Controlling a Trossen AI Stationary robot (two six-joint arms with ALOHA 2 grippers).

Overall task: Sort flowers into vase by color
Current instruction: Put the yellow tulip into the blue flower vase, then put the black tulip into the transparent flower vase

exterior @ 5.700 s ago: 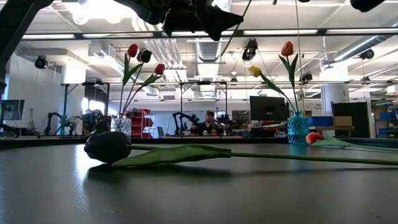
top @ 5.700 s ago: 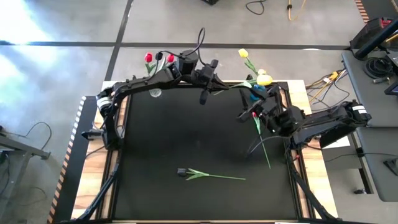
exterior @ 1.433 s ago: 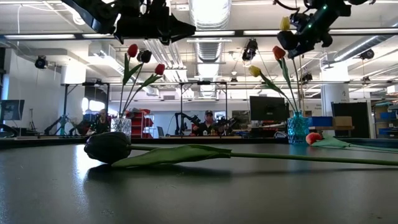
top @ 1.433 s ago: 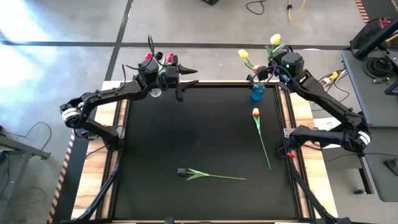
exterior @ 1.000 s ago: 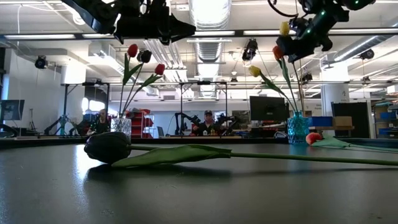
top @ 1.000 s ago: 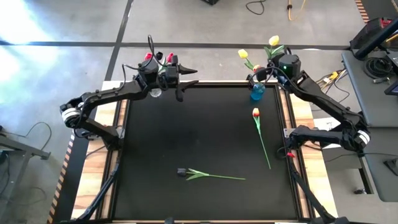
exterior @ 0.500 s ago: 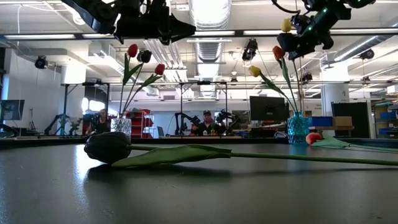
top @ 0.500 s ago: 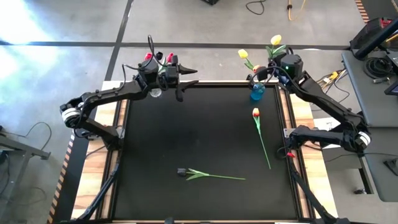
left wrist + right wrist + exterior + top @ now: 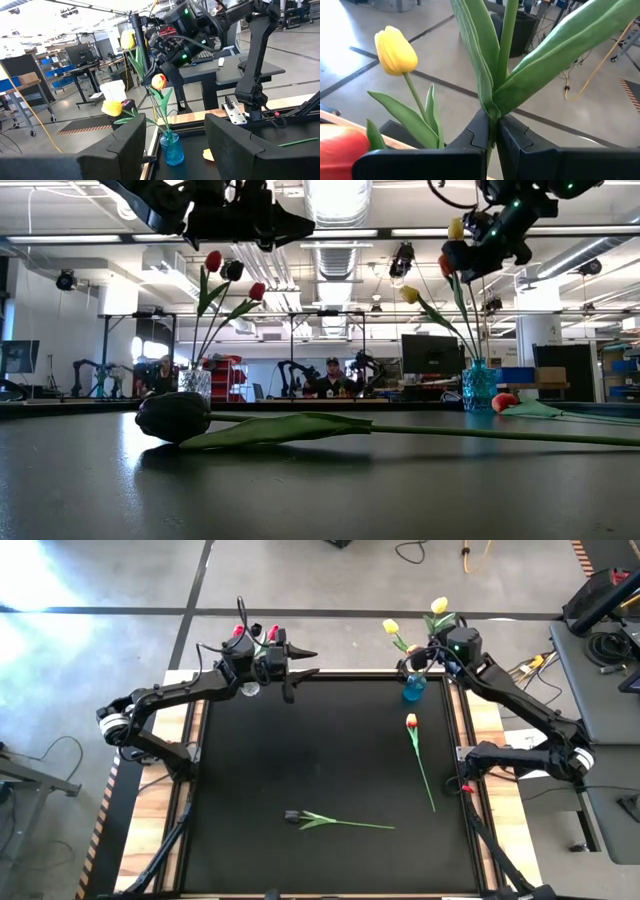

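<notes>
Right gripper (image 9: 492, 131) is clenched on the green stem of a yellow tulip (image 9: 440, 605), held high above the blue vase (image 9: 413, 689) at the far right corner of the black table (image 9: 320, 770). From the right wrist camera, the stem and two long leaves rise straight out from between the closed fingers (image 9: 475, 131). From the left wrist camera, the flower's head (image 9: 128, 39) sits at the top, with the stem hanging down toward the vase mouth; whether the stem end is already inside cannot be told.

Blue vase (image 9: 171, 148) holds an orange-red flower and a yellow one, whose head (image 9: 112, 107) droops low to the side.

Left gripper (image 9: 300, 668) hovers at the far left edge of the table, fingers spread, holding nothing, next to the clear vase (image 9: 195, 383) with the red flowers (image 9: 239, 631).

Two flowers lie flat on the table:
- an orange one (image 9: 411, 722), just in front of the blue vase, stem pointing toward the near edge;
- a near-black one (image 9: 292, 816), near the front centre, stem pointing right.
</notes>
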